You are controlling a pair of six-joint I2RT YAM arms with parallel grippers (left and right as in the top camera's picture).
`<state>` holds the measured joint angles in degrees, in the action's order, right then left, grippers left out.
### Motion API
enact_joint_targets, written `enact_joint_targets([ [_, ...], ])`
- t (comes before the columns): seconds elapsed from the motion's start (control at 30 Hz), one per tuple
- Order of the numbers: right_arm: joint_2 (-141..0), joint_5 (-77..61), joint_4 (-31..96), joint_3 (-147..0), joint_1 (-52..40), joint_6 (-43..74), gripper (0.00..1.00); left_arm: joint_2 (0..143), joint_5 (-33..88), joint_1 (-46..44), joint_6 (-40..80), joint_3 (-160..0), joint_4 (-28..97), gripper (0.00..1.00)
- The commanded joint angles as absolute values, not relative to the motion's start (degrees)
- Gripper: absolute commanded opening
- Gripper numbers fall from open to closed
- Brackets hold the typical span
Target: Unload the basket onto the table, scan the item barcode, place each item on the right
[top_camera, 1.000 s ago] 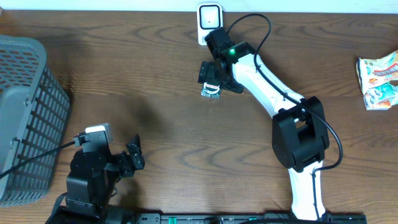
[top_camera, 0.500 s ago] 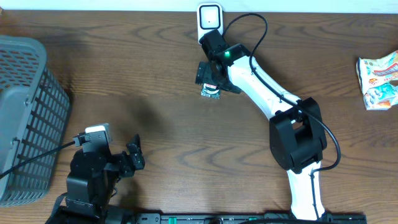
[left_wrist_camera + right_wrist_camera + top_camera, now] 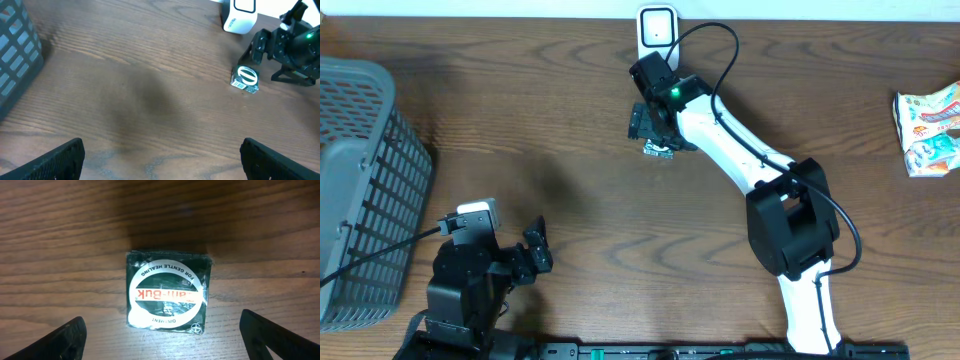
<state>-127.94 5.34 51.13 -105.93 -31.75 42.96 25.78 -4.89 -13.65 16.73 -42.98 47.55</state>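
While your right gripper [image 3: 162, 340] hangs over the green box [image 3: 167, 291], jaws wide and holding nothing, your left gripper [image 3: 162, 160] sits released near the basket [image 3: 360, 190].

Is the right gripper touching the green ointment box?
No, the right gripper fingers stand clear of the ointment box on both sides.

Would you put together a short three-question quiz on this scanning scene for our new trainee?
1. True or false: the right gripper has its jaws clamped on the ointment box.
2. The white scanner stands at which edge of the table? A) far B) near C) left
3. What stands at the table's left end?
Key: 1 false, the jaws are open above it; 2 A; 3 the grey basket.
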Motion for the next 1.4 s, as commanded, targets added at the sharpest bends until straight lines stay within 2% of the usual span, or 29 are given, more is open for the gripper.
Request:
enact_joint_targets([
  [0.0, -130.8, 7.4, 51.3, -105.6, -32.0, 42.8, 0.92, 25.7, -5.6, -13.6, 17.0, -43.0, 47.5, 0.98],
  [0.43, -132.8, 9.3, 52.8, -105.6, -31.7, 42.5, 0.92, 25.7, -5.6, -13.6, 17.0, -43.0, 47.5, 0.98],
  [0.5, -132.8, 11.1, 54.8, -105.6, -31.4, 42.5, 0.9, 25.7, -5.6, -13.6, 17.0, -43.0, 47.5, 0.98],
  [0.63, -132.8, 11.7, 57.4, -105.6, -30.2, 42.5, 0.8, 25.7, -5.6, -13.6, 17.0, -43.0, 47.5, 0.98],
  [0.73, -132.7, 11.5, 58.7, -105.6, -29.5, 42.3, 0.8, 25.7, -5.6, -13.6, 17.0, -43.0, 47.5, 0.98],
  [1.03, -132.4, 11.4, 57.3, -107.3, -27.6, 23.9, 0.82, 25.7, -5.6, -13.6, 17.0, -43.0, 47.5, 0.98],
  [1.13, -132.4, 11.4, 55.1, -107.4, -27.1, 17.9, 0.88, 25.7, -5.6, -13.6, 17.0, -43.0, 47.5, 0.98],
  [1.3, -132.4, 8.9, 53.1, -107.3, -25.4, 17.1, 0.93, 25.7, -5.6, -13.6, 17.0, -43.0, 47.5, 0.98],
  [1.37, -132.4, 5.0, 51.6, -107.0, -24.6, 17.1, 0.88, 25.7, -5.6, -13.6, 17.0, -43.0, 47.5, 0.98],
])
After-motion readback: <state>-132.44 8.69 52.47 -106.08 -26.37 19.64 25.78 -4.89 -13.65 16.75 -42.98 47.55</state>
